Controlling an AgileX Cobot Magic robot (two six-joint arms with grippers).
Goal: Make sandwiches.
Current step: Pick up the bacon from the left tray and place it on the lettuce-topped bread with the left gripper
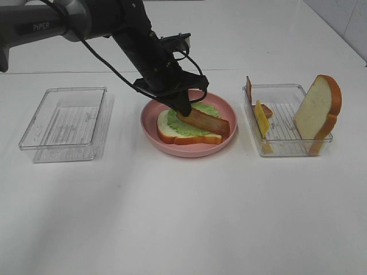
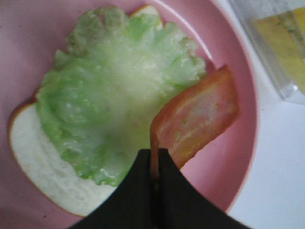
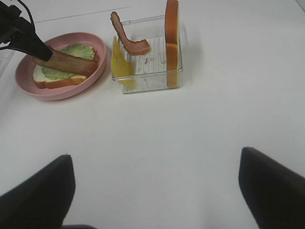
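Now left end effector clamps bacon strip over lettuce; right end effector agape.

My left arm is grey and black, stamped "PiPER" in white, with black cables looping down to a matte black left hand; my right hand shows two dark, rounded fingers.

My left arm slants over the pink plate from far left; the near table lies open; an upright bread slice stands tall in the right tray.
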